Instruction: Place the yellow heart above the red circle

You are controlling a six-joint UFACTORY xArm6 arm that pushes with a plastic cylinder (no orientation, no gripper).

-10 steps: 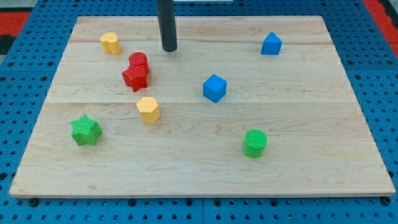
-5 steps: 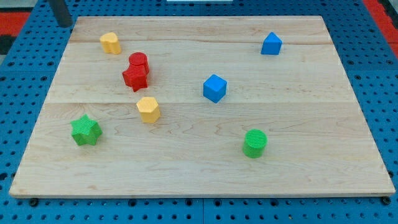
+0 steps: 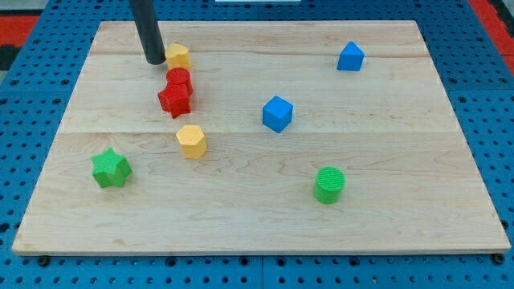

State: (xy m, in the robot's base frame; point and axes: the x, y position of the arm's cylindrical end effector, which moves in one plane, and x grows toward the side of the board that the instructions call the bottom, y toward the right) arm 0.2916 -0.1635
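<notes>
While our tip (image 3: 154, 60) is pressing the yellow heart's (image 3: 177, 55) left side, we are seeing that heart sitting just above the red circle (image 3: 179, 79), near the wooden board's (image 3: 385, 160) top-left; we carry no claw.

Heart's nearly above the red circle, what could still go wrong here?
1. My tip sits at the yellow heart's left; more pushing may overshoot it rightward.
2. The heart is close above the red circle; a downward drift could knock it, and the red star touching it.
</notes>
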